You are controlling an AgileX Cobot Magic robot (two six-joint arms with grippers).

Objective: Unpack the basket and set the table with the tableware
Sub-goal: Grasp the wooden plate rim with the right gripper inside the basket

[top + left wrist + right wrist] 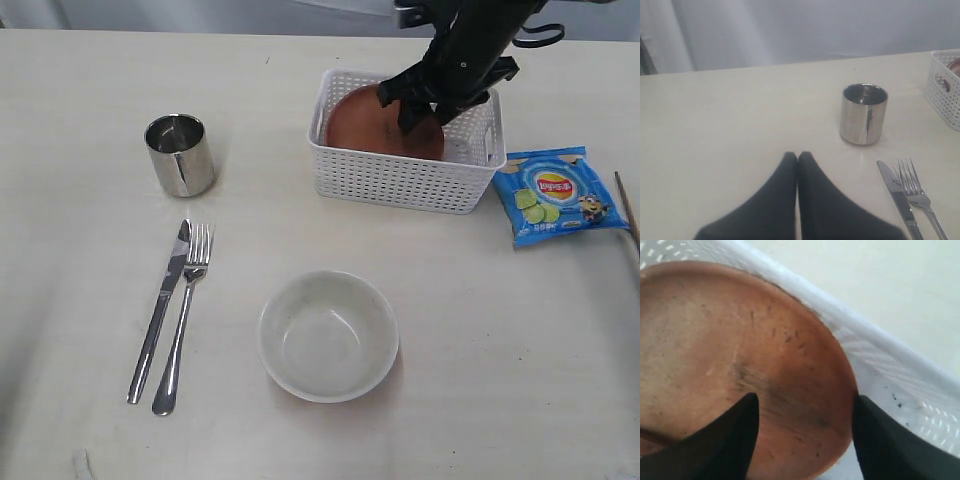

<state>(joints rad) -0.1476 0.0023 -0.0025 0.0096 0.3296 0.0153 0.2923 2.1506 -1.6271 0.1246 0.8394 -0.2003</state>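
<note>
Right tool (806,397) hangs inside the basket (400,180) with its jaws about half open and nothing gripped. One finger is over the face of the plate (715,340), and the other is just past the plate's rim, beside the basket's wall. I cannot tell whether either finger touches the plate. The reddish-brown plate lies tilted in the basket's 9 o'clock half.

In the exterior view the basket sits at about 1 o'clock on the desk (500,350). A blue bag (557,195) lies flat just beside it, at the basket's 3 o'clock. The bowl (328,335) stands upright and empty at the desk's 6 o'clock, well apart from the basket. The knife (160,315) and fork (183,330) lie side by side at 8 o'clock, the fork on the bowl's side. The cup (180,155) stands upright at 10 o'clock, near their tips.

Left tool (797,154) is fully closed, its fingers pressed together with nothing between them. It sits well above bare desk, and the cup is at its 1 o'clock.
</note>
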